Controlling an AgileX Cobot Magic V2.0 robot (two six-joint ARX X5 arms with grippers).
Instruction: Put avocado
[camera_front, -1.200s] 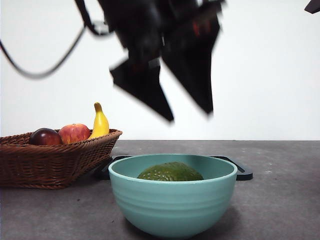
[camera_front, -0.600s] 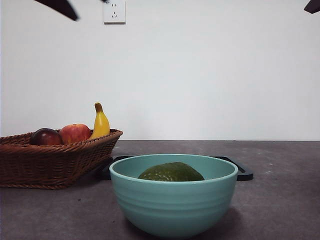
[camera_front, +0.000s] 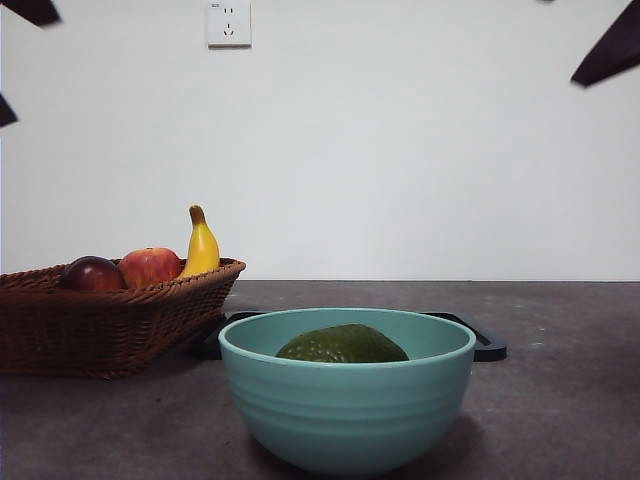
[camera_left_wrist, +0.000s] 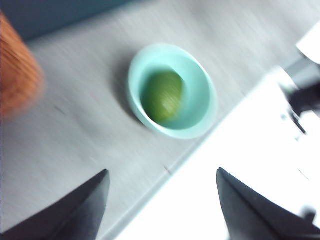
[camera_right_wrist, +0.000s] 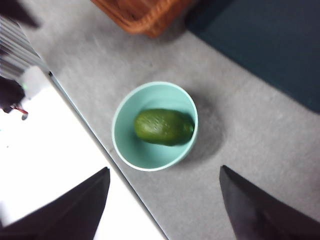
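The dark green avocado lies inside the teal bowl at the front middle of the table. It also shows in the left wrist view and in the right wrist view, lying in the bowl. My left gripper is open and empty, high above the table. My right gripper is open and empty, high above the bowl. In the front view only black tips show at the top left corner and top right corner.
A wicker basket at the left holds a dark red-purple fruit, a red-yellow apple and a banana. A dark flat tray lies behind the bowl. The table's edge shows in both wrist views.
An open gripper that hung over the bowl a second ago has risen out of the front view to the upper left. A black tip at the top right has come further into view.
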